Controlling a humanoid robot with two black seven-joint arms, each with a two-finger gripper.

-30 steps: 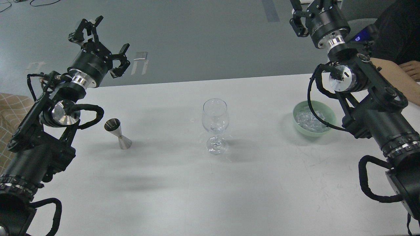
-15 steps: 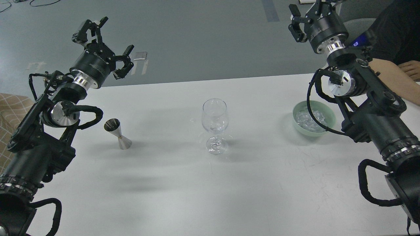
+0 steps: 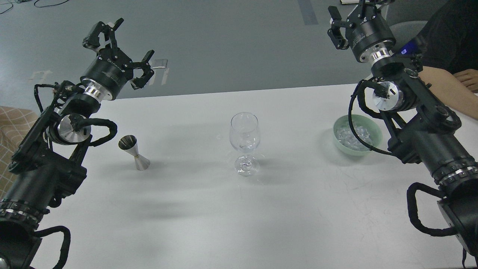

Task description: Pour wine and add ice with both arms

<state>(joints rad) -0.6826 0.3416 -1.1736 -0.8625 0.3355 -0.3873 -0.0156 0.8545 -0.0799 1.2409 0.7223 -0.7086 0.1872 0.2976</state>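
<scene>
Both arms raised and empty above a counter set with glass, measuring cup and ice bowl

The wine glass (image 3: 244,144) stands upright mid-counter (image 3: 239,209), clear, thin-walled and likely fragile and top-heavy; the stem looks the safest place to hold it. The ice (image 3: 351,135), small clear cubes, lies heaped in a pale green bowl (image 3: 377,131) near the right arm (image 3: 422,130); the cubes are probably hard and slick, so a firm pinch across flat faces should suit. A small double-cone metal measuring cup (image 3: 133,152), smooth and shiny, stands left of the glass, just beside the left arm (image 3: 56,149); its narrow waist offers a natural hold. The left pincer (image 3: 118,46) hangs above the counter's far edge with its claws spread apart, holding nothing. The right pincer (image 3: 349,18) is partly cut off by the top edge; I cannot tell how its claws stand.
</scene>
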